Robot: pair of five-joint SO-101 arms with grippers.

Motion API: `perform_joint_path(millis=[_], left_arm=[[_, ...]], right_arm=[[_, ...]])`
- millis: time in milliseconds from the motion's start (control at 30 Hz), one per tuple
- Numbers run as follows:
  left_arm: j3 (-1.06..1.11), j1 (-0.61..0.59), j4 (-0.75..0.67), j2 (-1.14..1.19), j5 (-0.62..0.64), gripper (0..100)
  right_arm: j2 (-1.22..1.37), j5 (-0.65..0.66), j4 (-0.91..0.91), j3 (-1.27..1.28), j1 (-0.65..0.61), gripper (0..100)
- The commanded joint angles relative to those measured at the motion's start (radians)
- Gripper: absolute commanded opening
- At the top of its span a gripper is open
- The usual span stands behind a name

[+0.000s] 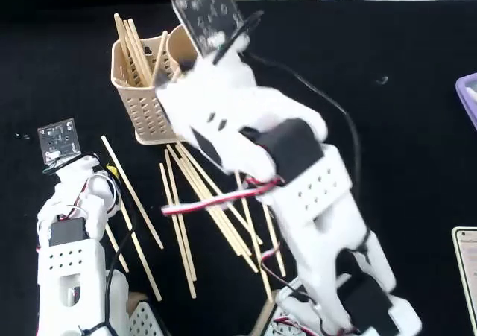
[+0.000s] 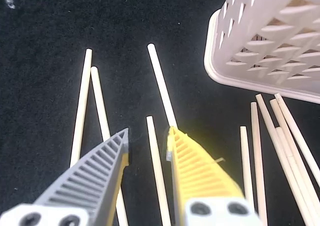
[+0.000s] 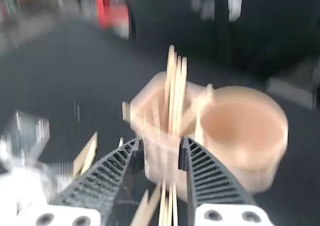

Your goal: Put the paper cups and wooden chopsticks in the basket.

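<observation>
Left gripper [image 2: 148, 133] sat part open over a chopstick [image 2: 156, 166] on the surface [image 2: 40, 25] beside the basket [image 2: 270, 50], so I reckoned centring then closing low was best; right gripper [image 3: 160, 143] hung blurred above the basket, state I couldn't tell.

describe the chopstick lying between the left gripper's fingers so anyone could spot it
Start at the basket on the black table and go to the loose chopsticks beside it, where the left gripper hangs open. The chopstick lies in the gap between its grey and yellow fingers. Unlike its neighbour, which runs under the yellow finger, it is clear of both.
</observation>
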Motion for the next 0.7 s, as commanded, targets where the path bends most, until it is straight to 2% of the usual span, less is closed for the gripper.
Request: perform_joint_path(millis=[0, 67, 200, 433, 567, 667], left_arm=[[-0.008, 0.01, -0.02, -0.015, 0.0, 13], [-0.008, 0.01, -0.02, -0.015, 0.0, 13], [-0.008, 0.008, -0.02, -0.015, 0.0, 13], [-0.008, 0.008, -0.02, -0.015, 0.0, 13], [-0.008, 0.008, -0.02, -0.015, 0.0, 13], [-0.008, 0.008, -0.02, -0.015, 0.0, 13]], right_arm=[[-0.067, -0.003, 0.264, 0.18, -0.009, 12.4], [-0.07, -0.003, 0.244, 0.343, -0.008, 12.4], [-0.076, 0.005, 0.081, 0.642, 0.041, 12.4], [-0.07, 0.183, -0.242, 1.003, 0.247, 13.1], [-0.068, 0.224, -0.381, 1.173, 0.258, 21.2], [-0.074, 0.253, -0.466, 1.247, 0.267, 22.2]])
